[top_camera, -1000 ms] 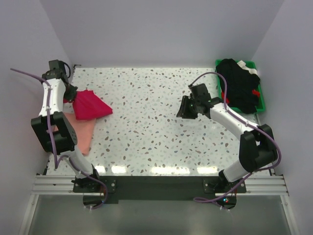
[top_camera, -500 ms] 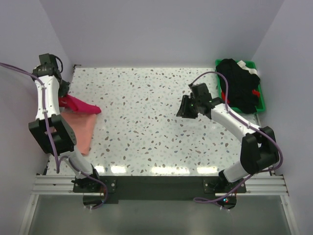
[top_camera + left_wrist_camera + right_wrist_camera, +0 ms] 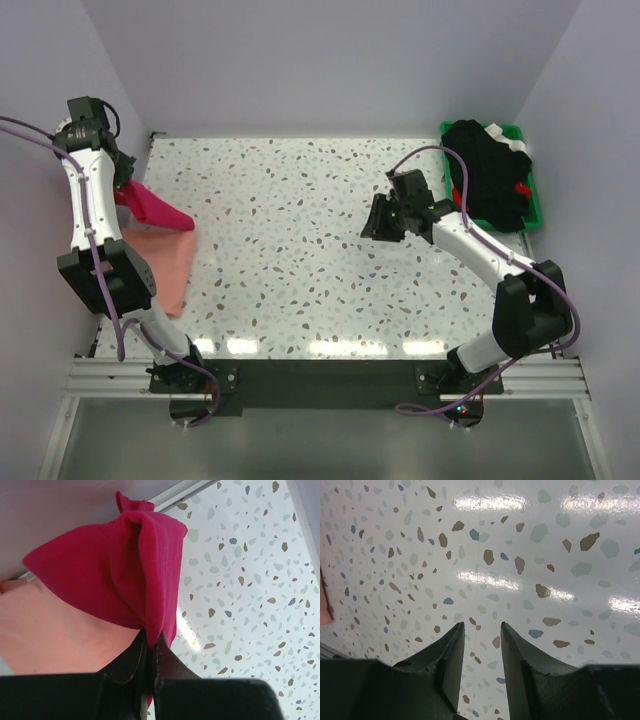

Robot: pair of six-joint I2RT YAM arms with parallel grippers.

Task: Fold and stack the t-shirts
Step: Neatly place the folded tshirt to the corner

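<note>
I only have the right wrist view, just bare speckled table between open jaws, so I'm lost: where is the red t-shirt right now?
Observer: The red t-shirt is pinched in the shut left jaws, held up at the table's far-left corner.
Operator: What's under it?
Observer: In the top view, it hangs over the pink t-shirt, which lies flat by the left edge.
Operator: More laundry anywhere?
Observer: A green bin at the far right holds a heap of dark clothes.
</note>
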